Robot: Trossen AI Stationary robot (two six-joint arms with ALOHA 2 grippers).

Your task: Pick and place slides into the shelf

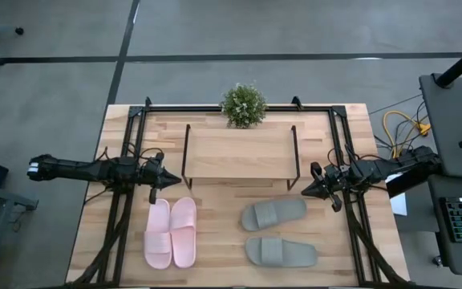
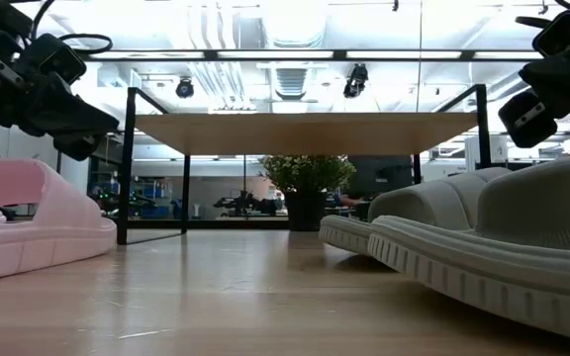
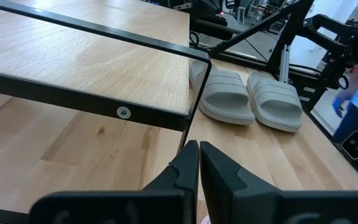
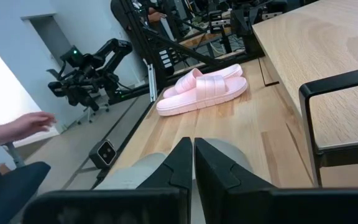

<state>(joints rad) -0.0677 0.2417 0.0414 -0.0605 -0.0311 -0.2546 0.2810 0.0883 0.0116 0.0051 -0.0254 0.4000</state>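
the shelf (image 1: pixel 239 152) is seen standing mid-surface toward the far edge, its plank top bare, with thin black legs at each end. a small potted plant (image 1: pixel 243 105) is placed just behind it at the far edge of the wooden surface (image 1: pixel 343 241).

all 4 slides are seen on the surface in front of the shelf, none on it. the pink pair (image 1: pixel 171 232) is laid side by side and touching, in front of the shelf's left end. the 2 grey-green slides are laid crosswise in front of the shelf's right end, 1 nearer the shelf (image 1: pixel 273 213) and 1 nearer the front edge (image 1: pixel 281 251), slightly apart.

the left gripper (image 1: pixel 169 178) is held beside the shelf's left legs, above the far end of the pink pair, jaws pressed together with nothing between them. the right gripper (image 1: pixel 309 189) is held beside the shelf's right legs, just past the nearer grey-green slide, jaws likewise pressed together and pinching nothing.

in the left wrist view the shelf's black frame and plank are seen close ahead with the grey-green slides (image 3: pixel 247 99) beyond. in the right wrist view the pink pair (image 4: pixel 202 88) is seen across the surface, and a person's hand (image 4: pixel 27 126) is visible off to the side, beyond the surface.
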